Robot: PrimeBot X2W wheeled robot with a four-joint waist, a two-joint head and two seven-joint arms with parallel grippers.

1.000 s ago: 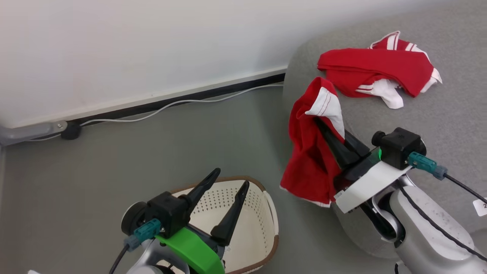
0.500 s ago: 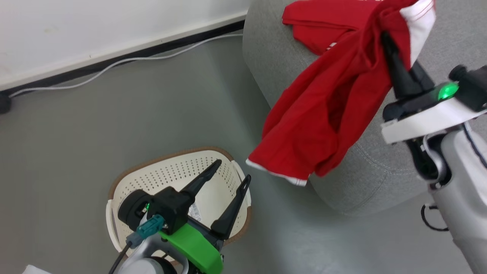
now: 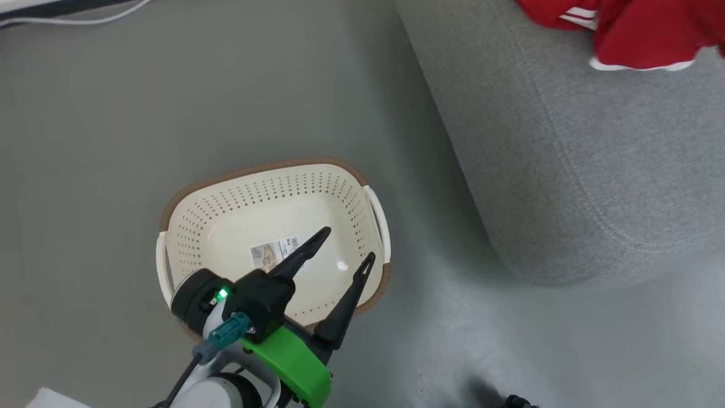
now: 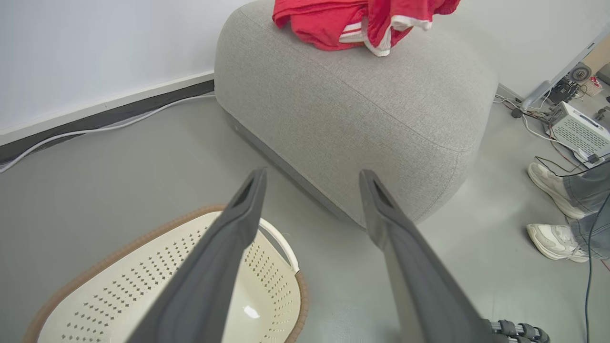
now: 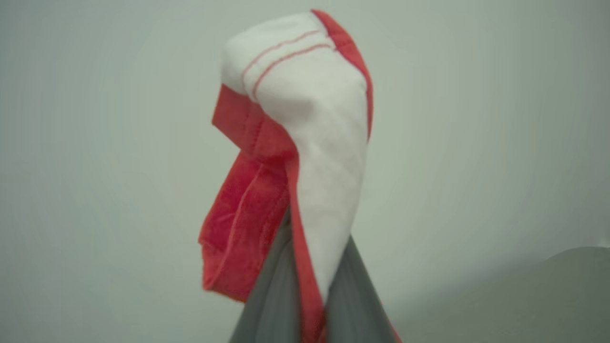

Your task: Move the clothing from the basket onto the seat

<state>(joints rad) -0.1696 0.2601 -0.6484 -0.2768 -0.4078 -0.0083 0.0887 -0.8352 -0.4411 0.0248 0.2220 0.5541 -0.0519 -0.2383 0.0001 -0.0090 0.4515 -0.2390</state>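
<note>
The cream basket (image 3: 170, 238) stands on the floor holding nothing but its label sticker (image 3: 274, 252); its perforated wall (image 4: 143, 295) also appears in the left wrist view. My left gripper (image 3: 348, 245) hangs open over it, fingers spread (image 4: 313, 175). Red clothing (image 3: 640, 34) with white trim lies on the grey seat (image 3: 566, 158) at the top right. In the left wrist view the red clothing (image 4: 352, 21) is bunched on top of the seat (image 4: 362, 114). My right gripper (image 5: 305, 267) is shut on a red and white garment (image 5: 305, 119), which drapes over its fingertips.
Grey floor surrounds the basket, with a gap between it and the seat. A white cable (image 4: 95, 128) runs along the wall's dark skirting. A person's pale shoes (image 4: 555, 183) and a white device (image 4: 581, 133) with cables are right of the seat.
The head camera has tilted down. My right gripper has carried the red garment up and over the seat, out of the head view's top right. The left gripper stays open over the basket.
</note>
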